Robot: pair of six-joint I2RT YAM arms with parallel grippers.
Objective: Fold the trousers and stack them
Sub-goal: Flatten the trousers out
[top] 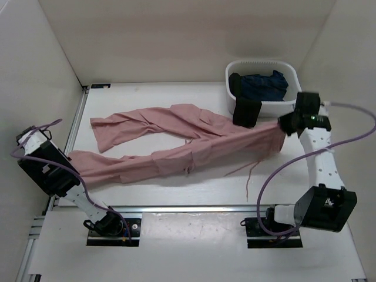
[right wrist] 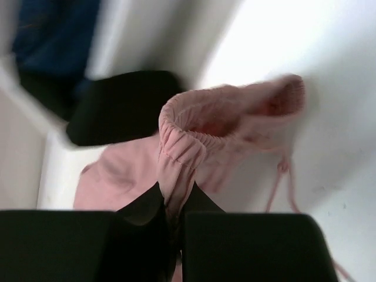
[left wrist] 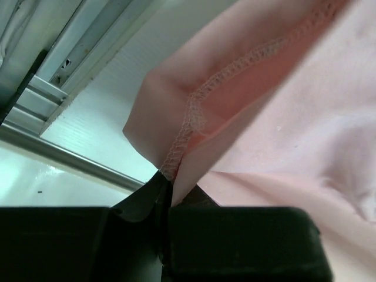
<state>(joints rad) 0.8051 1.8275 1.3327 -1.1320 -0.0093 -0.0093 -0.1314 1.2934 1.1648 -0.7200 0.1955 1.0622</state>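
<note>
over the table (top: 153, 94), left gripper (left wrist: 167, 189) and right gripper (right wrist: 174, 198) pinch the trousers (top: 176, 155).

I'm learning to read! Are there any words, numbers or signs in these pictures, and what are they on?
No text can be read in any view.
A small white mark on the black housing at the right arm's base: too small to read.
On the dusty-pink soft fabric trousers and the white plastic basket: no words, labels or numbers show.
</note>
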